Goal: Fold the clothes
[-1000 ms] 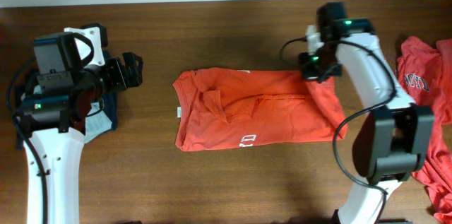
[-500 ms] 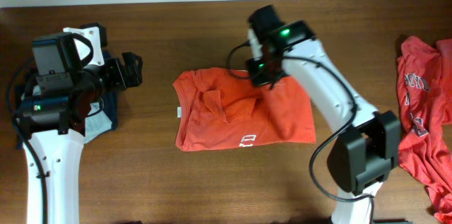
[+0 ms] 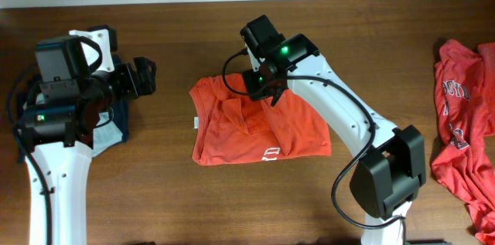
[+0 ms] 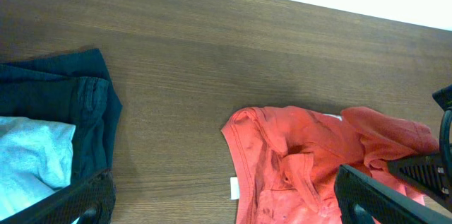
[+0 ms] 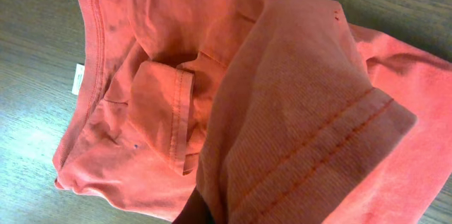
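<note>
An orange-red T-shirt (image 3: 255, 133) with white lettering lies in the middle of the table, collar to the left. My right gripper (image 3: 265, 90) is shut on the shirt's hem and holds it folded over, above the shirt's middle. In the right wrist view the held hem (image 5: 311, 139) fills the middle of the frame and hides all but a dark bit of finger (image 5: 192, 213). My left gripper (image 3: 144, 76) is open and empty, left of the shirt. Its fingers (image 4: 81, 199) frame the shirt's collar (image 4: 244, 153) in the left wrist view.
A navy garment (image 3: 114, 127) lies under my left arm, with a pale grey one (image 4: 32, 153) on it. More orange-red shirts (image 3: 464, 113) lie in a heap at the table's right edge. Bare wood shows at the front and back.
My right gripper has carried the shirt's right end leftwards across the shirt, from the far right to above its middle, reducing the shirt's width. The left arm has not moved.
</note>
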